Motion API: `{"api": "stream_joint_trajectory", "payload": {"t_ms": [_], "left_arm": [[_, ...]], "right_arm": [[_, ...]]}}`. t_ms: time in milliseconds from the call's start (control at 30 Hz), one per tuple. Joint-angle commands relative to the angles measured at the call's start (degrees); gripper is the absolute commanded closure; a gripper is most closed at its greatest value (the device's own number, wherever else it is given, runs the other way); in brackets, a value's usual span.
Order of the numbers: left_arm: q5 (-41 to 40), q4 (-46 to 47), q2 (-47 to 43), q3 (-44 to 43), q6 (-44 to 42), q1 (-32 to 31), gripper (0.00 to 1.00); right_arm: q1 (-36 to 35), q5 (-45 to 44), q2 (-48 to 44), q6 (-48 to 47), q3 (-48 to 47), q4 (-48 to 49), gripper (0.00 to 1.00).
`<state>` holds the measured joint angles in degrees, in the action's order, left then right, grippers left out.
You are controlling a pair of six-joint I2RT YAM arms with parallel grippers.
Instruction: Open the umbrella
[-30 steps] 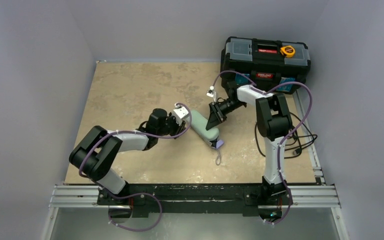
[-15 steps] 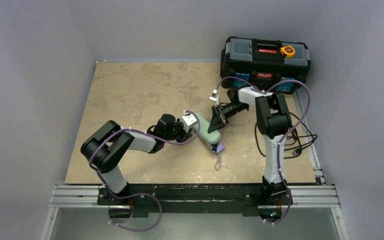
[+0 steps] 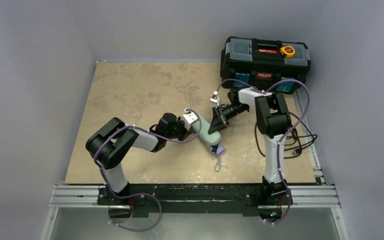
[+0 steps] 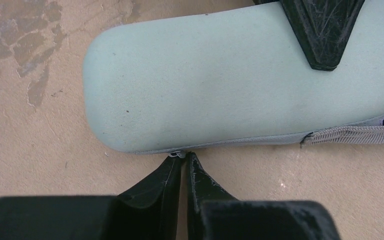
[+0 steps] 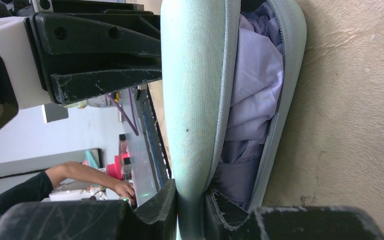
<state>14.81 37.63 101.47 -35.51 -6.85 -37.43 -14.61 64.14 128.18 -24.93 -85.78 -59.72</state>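
The umbrella lies on the table inside its mint-green sleeve (image 3: 206, 132), its lavender strap (image 3: 217, 160) trailing toward the near edge. In the right wrist view the sleeve (image 5: 195, 75) gapes along its zip and folded lavender canopy (image 5: 255, 95) shows inside. My right gripper (image 5: 190, 197) is shut on the sleeve's upper flap, with one finger inside the opening. My left gripper (image 4: 185, 156) sits at the sleeve's (image 4: 240, 75) zipped edge. Its jaws are almost together at the small metal zip pull (image 4: 179, 154). The shaft is hidden.
A black toolbox (image 3: 265, 57) with a yellow tape measure on its lid stands at the back right. Loose black cables (image 3: 295, 142) lie by the right arm's base. The table's right rail runs close beside them.
My left arm has slid right up to the sleeve and its jaws have narrowed at the zip pull. The sleeve and the right gripper have shifted slightly toward the near edge.
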Motion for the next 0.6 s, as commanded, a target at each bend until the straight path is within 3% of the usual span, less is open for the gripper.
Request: {"api": "stream_joint_trajectory", "payload": {"t_ms": [0, 67, 567], "left_arm": [[0.4, 3.9, 0.0, -1.4, 1.1, -0.7, 0.96], [0.8, 4.3, -0.9, -0.7, 1.0, -1.5, 1.00], [2.9, 4.2, -4.9, 3.0, 6.0, -10.9, 1.00]], "right_arm": [[0.0, -14.1, 3.9, -2.1, 1.9, 2.8, 1.00], [0.0, -14.2, 4.1, -1.7, 1.8, 3.1, 1.00], [0.0, -15.3, 2.3, 5.4, 3.8, 9.7, 1.00]]}}
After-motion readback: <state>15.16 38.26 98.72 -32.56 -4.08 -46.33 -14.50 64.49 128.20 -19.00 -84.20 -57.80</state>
